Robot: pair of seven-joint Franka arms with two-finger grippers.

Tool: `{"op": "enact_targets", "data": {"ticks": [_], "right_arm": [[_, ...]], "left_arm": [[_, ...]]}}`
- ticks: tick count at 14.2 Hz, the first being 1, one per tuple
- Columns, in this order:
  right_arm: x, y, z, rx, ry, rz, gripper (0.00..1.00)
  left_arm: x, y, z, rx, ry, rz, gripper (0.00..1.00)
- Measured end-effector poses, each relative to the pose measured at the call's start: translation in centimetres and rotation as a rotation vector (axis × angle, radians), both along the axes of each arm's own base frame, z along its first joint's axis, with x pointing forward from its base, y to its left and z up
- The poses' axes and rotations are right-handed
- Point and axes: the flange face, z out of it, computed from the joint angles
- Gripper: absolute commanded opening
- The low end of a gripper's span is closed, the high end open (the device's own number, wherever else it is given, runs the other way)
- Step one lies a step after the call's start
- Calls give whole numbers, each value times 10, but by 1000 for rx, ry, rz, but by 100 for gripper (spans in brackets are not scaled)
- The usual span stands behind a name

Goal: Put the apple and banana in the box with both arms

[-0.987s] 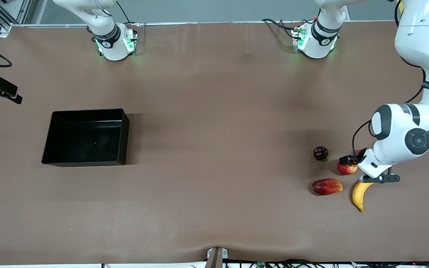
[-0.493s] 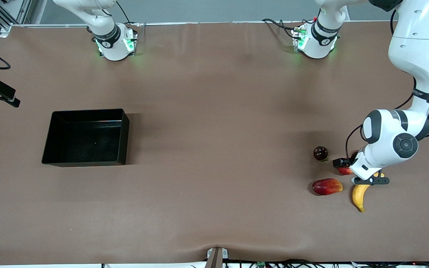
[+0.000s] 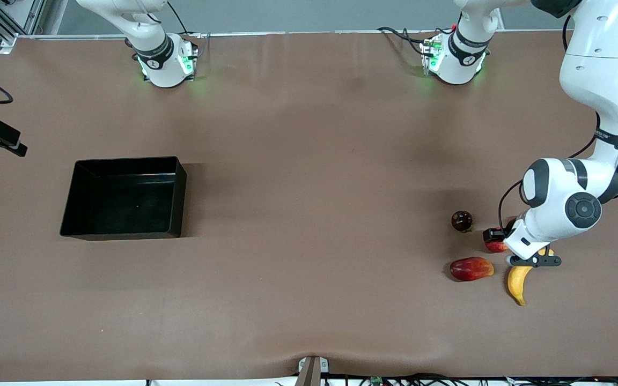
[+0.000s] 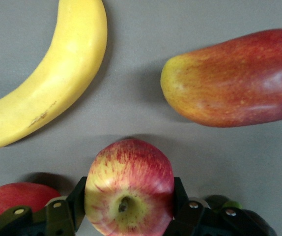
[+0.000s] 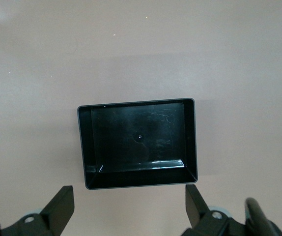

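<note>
The small red and yellow apple (image 4: 129, 189) rests on the table at the left arm's end, mostly hidden under the wrist in the front view (image 3: 495, 246). My left gripper (image 4: 129, 196) is down around it, a finger pressed against each side. The yellow banana (image 3: 517, 281) lies just nearer the front camera than the apple, and curves past it in the left wrist view (image 4: 57, 73). The black box (image 3: 125, 159) stands empty at the right arm's end. My right gripper (image 5: 129, 199) hangs open high above the table, looking down on the box (image 5: 190, 142).
An elongated red-yellow fruit (image 3: 471, 268) (image 4: 234, 81) lies beside the banana, close to the apple. A dark round fruit (image 3: 462, 220) sits a little farther from the camera. Another red fruit (image 4: 13, 196) lies right beside the left gripper's finger.
The left arm came down over the apple and its fingers closed in against it. The right arm has barely shifted.
</note>
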Motion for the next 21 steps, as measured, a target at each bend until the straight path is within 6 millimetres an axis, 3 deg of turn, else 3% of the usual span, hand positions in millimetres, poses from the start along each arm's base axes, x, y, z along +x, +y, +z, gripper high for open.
{"op": "enact_targets", "data": {"ticks": [2, 5, 8, 10, 12, 16, 19, 21], "right_arm": [[2, -6, -5, 0, 8, -10, 100], [5, -12, -15, 2, 31, -21, 100], [8, -18, -37, 8, 106, -31, 100], [10, -38, -63, 18, 186, -66, 100], [14, -70, -100, 32, 266, -117, 100], [31, -122, -206, 35, 312, -105, 100], [19, -145, -282, 36, 265, -39, 100], [9, -143, -321, 29, 222, 3, 77]], "left_arm": [[2, -2, 24, 5, -12, 8, 0], [2, -15, 90, 17, -33, 54, 0], [-5, -42, 155, 22, -50, 61, 0], [-10, -67, 186, 21, -30, 78, 0], [-14, -100, 203, 12, -9, 127, 0], [-27, -160, 209, -7, 7, 209, 0], [-34, -188, 210, -20, 10, 261, 0], [-39, -205, 212, -29, 12, 283, 0]]}}
